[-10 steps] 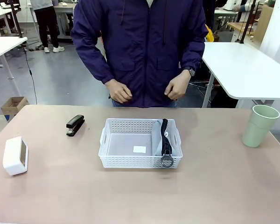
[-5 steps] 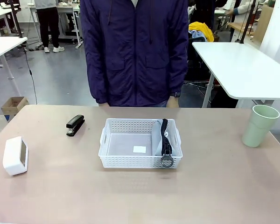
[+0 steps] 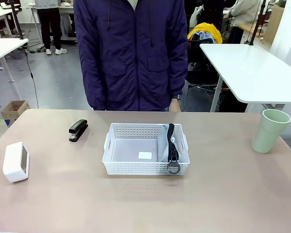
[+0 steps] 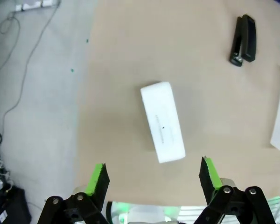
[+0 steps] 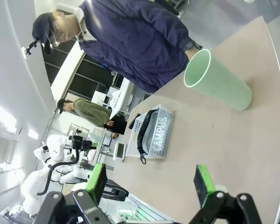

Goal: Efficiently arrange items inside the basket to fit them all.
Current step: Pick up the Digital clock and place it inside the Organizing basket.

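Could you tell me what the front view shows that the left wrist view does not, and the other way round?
Front view: the pale green cup at the right end of the table, the grey pouch standing on edge in the right end of the white basket, and a person in a dark jacket at the far side.
Left wrist view: the left gripper, open, with the box ahead of its fingers, and cables on the floor.
Both: the white box, the black stapler, the table and, cut off at the wrist view's edge, the basket.
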### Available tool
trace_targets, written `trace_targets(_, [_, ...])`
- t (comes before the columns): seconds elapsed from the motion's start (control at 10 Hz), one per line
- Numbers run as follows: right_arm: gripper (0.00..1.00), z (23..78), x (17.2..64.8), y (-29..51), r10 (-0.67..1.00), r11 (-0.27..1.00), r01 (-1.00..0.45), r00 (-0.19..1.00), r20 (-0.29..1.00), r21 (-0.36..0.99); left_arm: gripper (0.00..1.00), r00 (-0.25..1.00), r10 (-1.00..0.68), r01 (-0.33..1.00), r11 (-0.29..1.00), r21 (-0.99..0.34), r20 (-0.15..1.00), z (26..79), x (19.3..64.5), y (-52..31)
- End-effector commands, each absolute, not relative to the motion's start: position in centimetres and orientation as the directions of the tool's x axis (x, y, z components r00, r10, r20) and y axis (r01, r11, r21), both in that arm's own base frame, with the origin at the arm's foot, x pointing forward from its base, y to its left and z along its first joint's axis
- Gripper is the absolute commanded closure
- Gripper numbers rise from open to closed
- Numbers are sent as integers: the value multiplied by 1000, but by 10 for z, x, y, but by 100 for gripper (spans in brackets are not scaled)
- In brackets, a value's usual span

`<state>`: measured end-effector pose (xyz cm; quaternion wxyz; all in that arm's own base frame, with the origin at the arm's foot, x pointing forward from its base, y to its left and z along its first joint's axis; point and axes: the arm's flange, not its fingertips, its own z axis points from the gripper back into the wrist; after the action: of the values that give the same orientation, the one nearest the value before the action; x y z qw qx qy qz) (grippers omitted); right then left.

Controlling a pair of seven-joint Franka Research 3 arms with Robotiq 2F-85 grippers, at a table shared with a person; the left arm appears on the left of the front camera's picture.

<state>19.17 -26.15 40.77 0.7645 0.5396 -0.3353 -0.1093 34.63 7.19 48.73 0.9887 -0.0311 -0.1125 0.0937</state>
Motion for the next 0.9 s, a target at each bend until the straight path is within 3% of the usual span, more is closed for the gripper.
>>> trace_targets(0.0, [0, 410, 193, -263, -527, 403, -223, 736, 424, 888, 0, 951, 236, -196, 959, -205, 199, 487, 350, 72])
trace_targets(0.1, [0, 410, 193, -263, -527, 403, -223, 736, 424, 888, 0, 957, 192, -178, 980, -83, 217, 487, 346, 72])
trace_targets(0.3, [0, 410, 193, -263, -527, 403, -223, 736, 424, 888, 0, 959, 196, -173, 977, -122, 205, 482, 350, 68])
trace_targets(0.5, [0, 410, 193, -263, -527, 403, -223, 736, 424, 888, 0, 990, 28, -22, 999, -44, 141, 456, 355, 44])
trace_targets(0.8, [0, 410, 193, -263, -527, 403, -223, 736, 424, 888, 0, 994, -57, 54, 998, 35, 95, 432, 346, 27])
